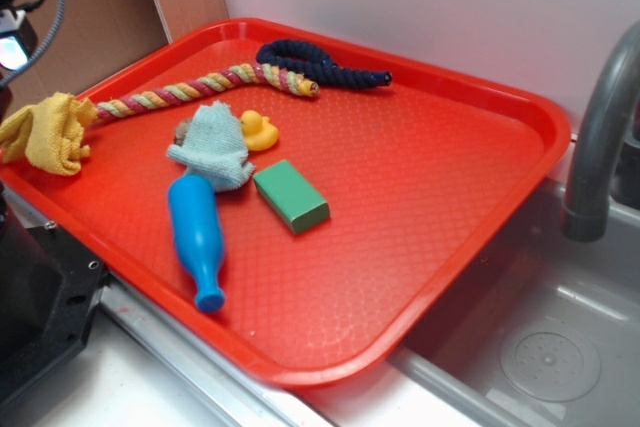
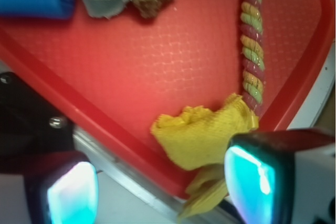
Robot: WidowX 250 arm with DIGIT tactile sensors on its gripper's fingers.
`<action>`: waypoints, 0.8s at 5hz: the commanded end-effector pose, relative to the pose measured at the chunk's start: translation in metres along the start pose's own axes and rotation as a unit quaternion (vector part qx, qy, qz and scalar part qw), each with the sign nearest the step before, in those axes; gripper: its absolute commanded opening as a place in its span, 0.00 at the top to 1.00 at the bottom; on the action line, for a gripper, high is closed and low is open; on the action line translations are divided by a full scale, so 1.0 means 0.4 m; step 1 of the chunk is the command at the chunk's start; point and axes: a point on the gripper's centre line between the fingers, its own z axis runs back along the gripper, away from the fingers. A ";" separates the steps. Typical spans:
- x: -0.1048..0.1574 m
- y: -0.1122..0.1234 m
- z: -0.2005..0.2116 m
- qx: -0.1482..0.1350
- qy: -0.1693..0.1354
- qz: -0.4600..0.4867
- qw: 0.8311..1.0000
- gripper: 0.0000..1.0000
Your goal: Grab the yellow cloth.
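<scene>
a: the red tray (image 1: 470,197) fills most of the exterior frame. where is the yellow cloth (image 2: 202,135)?

b: crumpled on the tray's rim, at far left of that view; in the wrist view it drapes over the edge at lower centre.

a: and the gripper (image 2: 160,190)?

b: fingers spread wide, the cloth well below them, touching neither pad. nothing is pinched.
</scene>
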 end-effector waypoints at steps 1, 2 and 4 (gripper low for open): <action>-0.015 0.102 -0.075 0.002 0.019 0.005 1.000 0.00; -0.011 0.098 -0.139 -0.025 0.039 0.001 0.999 0.00; 0.039 0.078 -0.194 -0.040 0.052 -0.009 0.998 0.16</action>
